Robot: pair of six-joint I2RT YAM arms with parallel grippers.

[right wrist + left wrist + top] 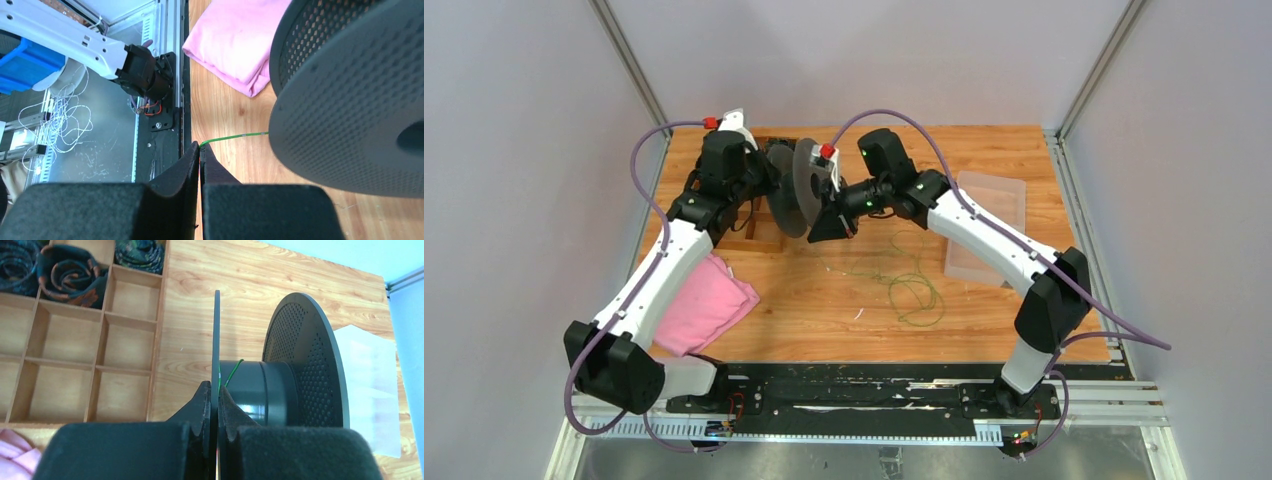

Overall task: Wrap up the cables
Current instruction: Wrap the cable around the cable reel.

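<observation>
**Winding job hangs by a thread as green wire (pixel 235 136) meets spool (pixel 300 365)**

The left claw (pixel 212 390) is clamped on the thin near flange (pixel 217 330) of the dark, perforated spool, holding it with both flanges upright near the far side of the desk (pixel 844 310). The right claw (pixel 200 150), its fingers pressed together, pinches the green wire at their very tips. A short taut run leads from there to behind the spool's other flange, and a strand shows against the hub just beside the left claw. Most of the wire lies in loose, overlapping loops on the desk between the two arms. A folded pink cloth (pixel 704 305), a wooden divider tray (pixel 75 340) with rolled ties (pixel 65 270) and a clear plastic lid (pixel 989 225) sit around the edges.

With the hub looking almost bare, the wrapping appears to be at an early stage, and several things could spoil it. The thread-thin wire could slide out of the pinch if tension rises. The heaped loops could snag into a knot as they are drawn up. A hold on one flange edge gives little purchase, so a sideways pull might twist the spool or send the wire over the rim instead of onto the hub.
</observation>
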